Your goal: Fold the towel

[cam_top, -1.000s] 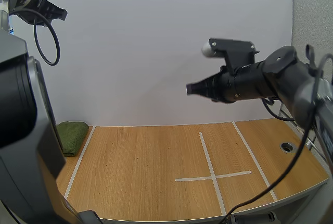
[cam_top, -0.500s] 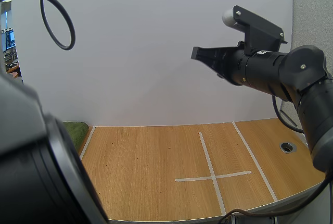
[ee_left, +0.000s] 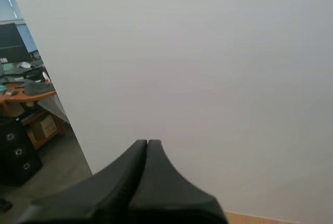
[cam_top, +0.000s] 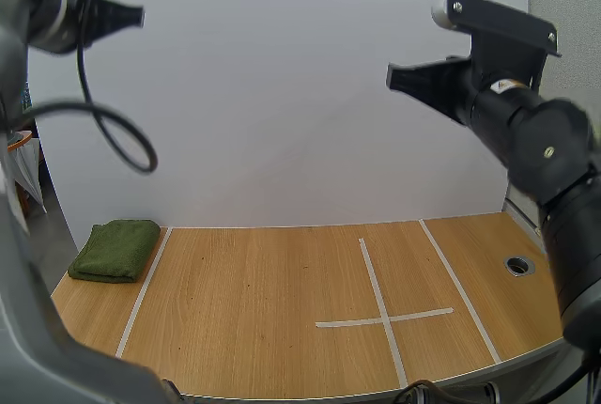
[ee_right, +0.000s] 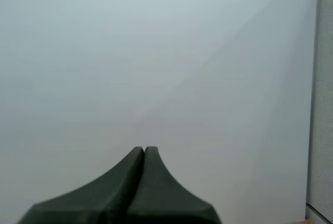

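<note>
The soft green terry towel [cam_top: 116,250] lies as a thick folded pad at the far left of the wooden tabletop [cam_top: 272,291], outside the white tape line [cam_top: 141,293]. Our left gripper [ee_left: 147,143] and right gripper [ee_right: 144,150] hang high above it, each closed on nothing. We judge the towel light and limp, best pinched at a corner.

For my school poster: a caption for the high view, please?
Green towel folded at table's left end; left end effector and right end effector raised high, shut.
</note>
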`<state>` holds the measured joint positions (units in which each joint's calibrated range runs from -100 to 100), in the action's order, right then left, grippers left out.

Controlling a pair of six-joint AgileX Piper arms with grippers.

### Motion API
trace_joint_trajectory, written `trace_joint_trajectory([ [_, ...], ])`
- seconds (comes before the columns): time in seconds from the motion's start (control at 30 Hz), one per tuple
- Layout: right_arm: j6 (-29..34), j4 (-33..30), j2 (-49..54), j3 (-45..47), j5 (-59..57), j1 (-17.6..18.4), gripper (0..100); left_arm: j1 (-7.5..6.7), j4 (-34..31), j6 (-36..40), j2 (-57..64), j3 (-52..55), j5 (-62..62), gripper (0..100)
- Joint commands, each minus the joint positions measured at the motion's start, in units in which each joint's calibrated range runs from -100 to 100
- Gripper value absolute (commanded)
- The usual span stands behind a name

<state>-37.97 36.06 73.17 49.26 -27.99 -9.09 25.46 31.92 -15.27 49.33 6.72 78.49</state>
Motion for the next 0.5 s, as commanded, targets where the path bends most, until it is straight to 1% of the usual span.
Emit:
trace_joint_trajectory([
  [0.0, -0.31, -2.39, 0.56, 9.08, 12.83, 0.13, 0, 0.06, 2.03, -2.43, 2.09, 21.44, -23.36, 0],
  [0.07, -0.42, -2.94, 0.56, 11.46, 15.55, 0.13, 0, 0.06, 2.28, -2.43, 2.09, 23.38, -25.36, 0],
  [0.2, -0.42, -3.74, 0.56, 15.64, 22.66, 0.13, 0, 0.06, 2.26, -2.43, 2.09, 24.34, -25.36, 0],
  [0.47, -5.26, -3.74, 0.56, 16.24, 23.43, 0.13, 0, 0.06, 2.26, -2.43, 2.09, 24.34, -25.36, 0],
])
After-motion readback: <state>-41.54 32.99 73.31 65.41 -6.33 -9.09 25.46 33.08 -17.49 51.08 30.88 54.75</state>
